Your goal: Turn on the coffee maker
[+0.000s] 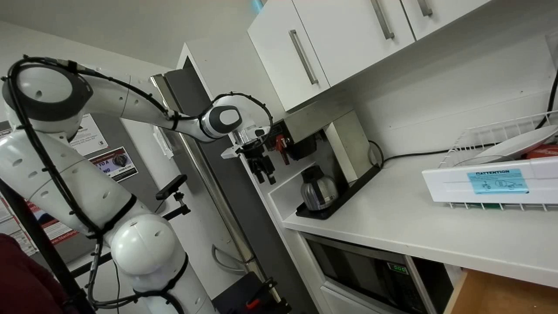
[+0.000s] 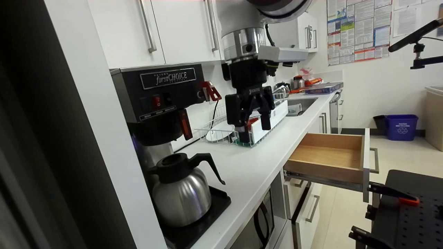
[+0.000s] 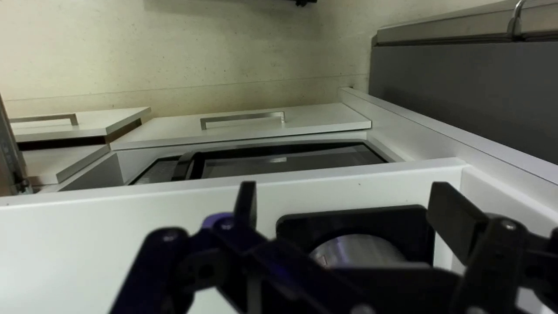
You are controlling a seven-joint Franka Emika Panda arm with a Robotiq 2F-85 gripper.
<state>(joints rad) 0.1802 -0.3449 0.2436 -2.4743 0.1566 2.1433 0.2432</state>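
- In an exterior view, the coffee maker [image 2: 155,126] stands on the bench [image 2: 249,159], its red switch [image 2: 156,101] at nine o'clock from the fingers [image 2: 265,121]. Heavy and stiff, I'd guess: press that switch, don't grip.
- In an exterior view, it's at three o'clock of them, untouched.
- Wrist view: fingers spread wide, holding nothing; carafe [image 3: 357,250] at five o'clock.

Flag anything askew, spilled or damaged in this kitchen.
In both exterior views, a wooden drawer stands pulled out from under the counter; odd, since turning on the coffee maker likely doesn't need it. I see no spill or damage.
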